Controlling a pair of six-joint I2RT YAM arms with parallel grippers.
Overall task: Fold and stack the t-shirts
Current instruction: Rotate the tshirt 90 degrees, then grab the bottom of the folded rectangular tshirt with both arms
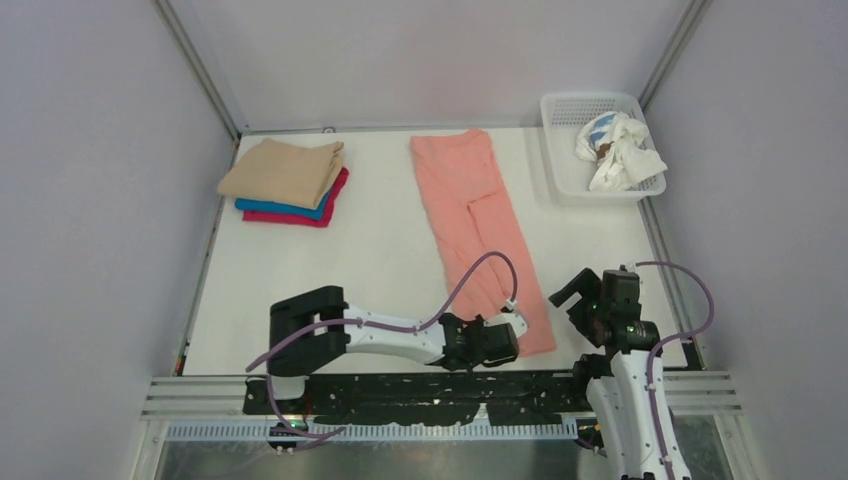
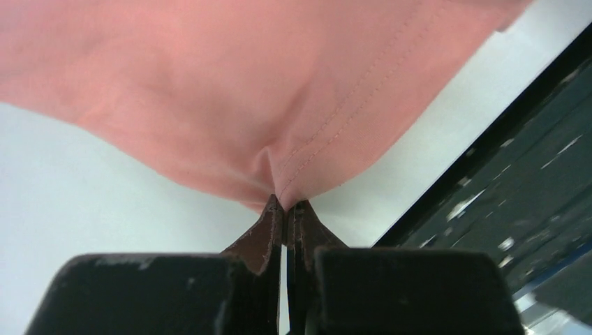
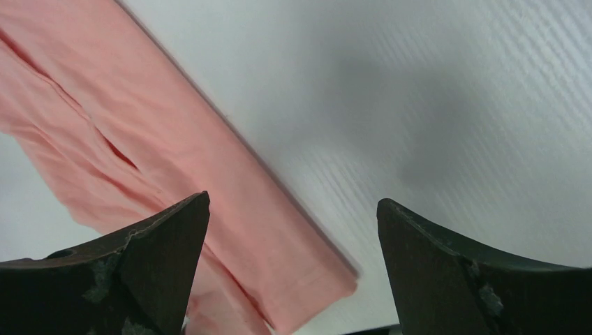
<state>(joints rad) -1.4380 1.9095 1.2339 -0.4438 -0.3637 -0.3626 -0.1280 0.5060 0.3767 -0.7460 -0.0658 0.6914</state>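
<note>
A salmon-pink t-shirt [image 1: 474,220] lies folded lengthwise into a long strip that runs from the table's back middle to its near edge. My left gripper [image 1: 512,335] is low at the strip's near end, shut on the shirt's hem [image 2: 307,171], which bunches into a pucker at the fingertips. The right gripper [image 1: 572,292] hovers open just right of that near end; its wrist view shows the pink strip [image 3: 209,195] below and to the left, with nothing between the fingers. At the back left, a tan t-shirt [image 1: 284,172] tops a folded stack over a blue one [image 1: 285,210] and a magenta one [image 1: 330,205].
A white mesh basket [image 1: 560,170] at the back right holds crumpled white and blue cloth [image 1: 618,150]. The table's dark front rail [image 1: 400,390] runs just in front of the left gripper. Grey walls close in both sides.
</note>
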